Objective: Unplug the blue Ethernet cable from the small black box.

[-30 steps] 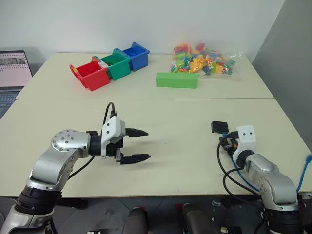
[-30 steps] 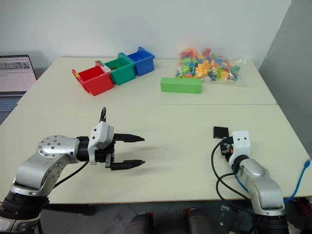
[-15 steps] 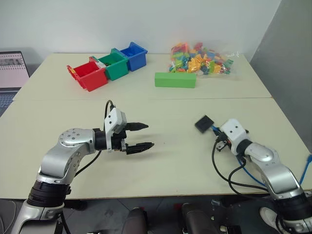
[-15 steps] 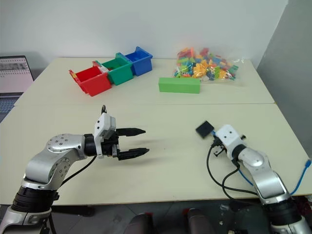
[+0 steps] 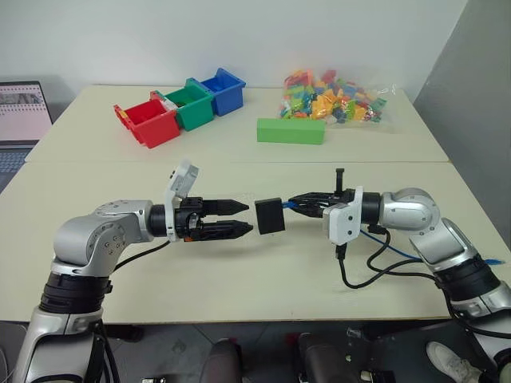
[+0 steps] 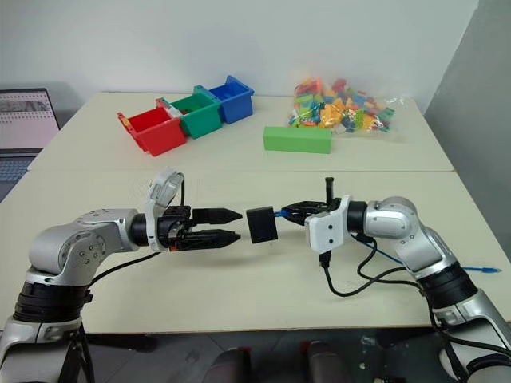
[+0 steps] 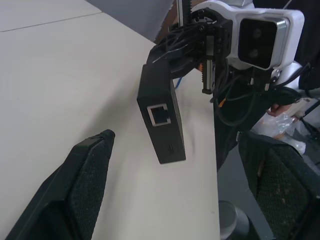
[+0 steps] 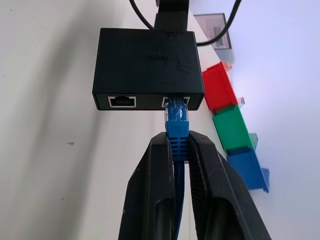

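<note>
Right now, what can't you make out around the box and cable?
- Far end of the thin bright-blue Ethernet cable: head views, hidden behind the right arm.
- Print on the small matte-black plastic box: right wrist view, too small.
- Cable's socket: left wrist view, behind the box.

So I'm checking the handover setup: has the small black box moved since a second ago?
Yes. The small black box has been carried left, from off right of the green block to in front of its left end, near the left end effector.
</note>
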Controlling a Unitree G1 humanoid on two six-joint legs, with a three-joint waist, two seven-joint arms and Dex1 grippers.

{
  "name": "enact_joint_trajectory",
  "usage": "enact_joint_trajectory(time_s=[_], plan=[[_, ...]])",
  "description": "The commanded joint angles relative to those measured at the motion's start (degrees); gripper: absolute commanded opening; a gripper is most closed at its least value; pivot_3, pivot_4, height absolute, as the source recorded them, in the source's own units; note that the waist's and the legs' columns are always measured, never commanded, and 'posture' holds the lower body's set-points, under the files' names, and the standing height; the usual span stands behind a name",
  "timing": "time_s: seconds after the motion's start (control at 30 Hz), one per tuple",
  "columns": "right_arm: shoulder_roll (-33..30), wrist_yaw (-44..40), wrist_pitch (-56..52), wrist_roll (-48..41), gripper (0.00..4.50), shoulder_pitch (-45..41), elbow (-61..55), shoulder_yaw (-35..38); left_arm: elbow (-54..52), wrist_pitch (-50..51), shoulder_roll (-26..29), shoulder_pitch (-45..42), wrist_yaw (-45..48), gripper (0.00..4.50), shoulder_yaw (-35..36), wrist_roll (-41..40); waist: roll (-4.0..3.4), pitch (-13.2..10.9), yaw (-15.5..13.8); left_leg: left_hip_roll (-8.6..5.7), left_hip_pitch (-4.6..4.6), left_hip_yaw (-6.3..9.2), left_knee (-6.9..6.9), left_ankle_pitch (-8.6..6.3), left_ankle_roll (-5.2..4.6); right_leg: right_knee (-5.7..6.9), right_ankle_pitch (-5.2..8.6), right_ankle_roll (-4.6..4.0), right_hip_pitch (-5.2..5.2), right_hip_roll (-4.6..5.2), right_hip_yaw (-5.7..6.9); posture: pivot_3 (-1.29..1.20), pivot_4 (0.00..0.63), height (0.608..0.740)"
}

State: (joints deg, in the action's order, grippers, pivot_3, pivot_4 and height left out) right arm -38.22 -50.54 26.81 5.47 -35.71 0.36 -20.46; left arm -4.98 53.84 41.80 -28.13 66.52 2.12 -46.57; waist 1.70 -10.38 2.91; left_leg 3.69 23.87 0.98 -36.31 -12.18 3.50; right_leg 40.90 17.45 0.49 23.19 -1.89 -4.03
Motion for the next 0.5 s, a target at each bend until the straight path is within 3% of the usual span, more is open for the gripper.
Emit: enact_joint_trajectory(time_s=[0.03,0.2,0.5], plan=[[1.49,-1.1,-0.07,-1.73,0.12,-2.27,-2.04,0.82,-2.6,2.16,-2.27,-0.26,-3.2,4.19,2.13,-3.03,0.0,0.0,-0.1,0.0,0.0,0.0,-0.01,0.0,0.0,0.01,0.0,0.0,0.0,0.0,0.0,0.0,0.15,0.74],[3.0,-1.77,-1.54,-2.17,0.12,-2.91,-3.04,1.43,-3.83,3.14,-4.4,0.74,-5.72,4.19,2.92,-4.7,0.0,0.0,-0.17,0.0,-0.01,0.02,-0.08,0.0,0.0,0.08,-0.01,-0.02,-0.01,0.0,0.0,0.0,0.15,0.74],[3.63,-2.14,-3.4,-2.92,0.11,-3.22,-3.81,2.39,-2.77,4.18,-4.63,0.57,-6.99,2.39,4.15,-6.13,0.0,0.0,-0.2,-0.01,0.0,0.04,-0.11,0.01,0.01,0.1,-0.01,-0.02,-0.01,0.01,0.01,0.0,0.15,0.74]])
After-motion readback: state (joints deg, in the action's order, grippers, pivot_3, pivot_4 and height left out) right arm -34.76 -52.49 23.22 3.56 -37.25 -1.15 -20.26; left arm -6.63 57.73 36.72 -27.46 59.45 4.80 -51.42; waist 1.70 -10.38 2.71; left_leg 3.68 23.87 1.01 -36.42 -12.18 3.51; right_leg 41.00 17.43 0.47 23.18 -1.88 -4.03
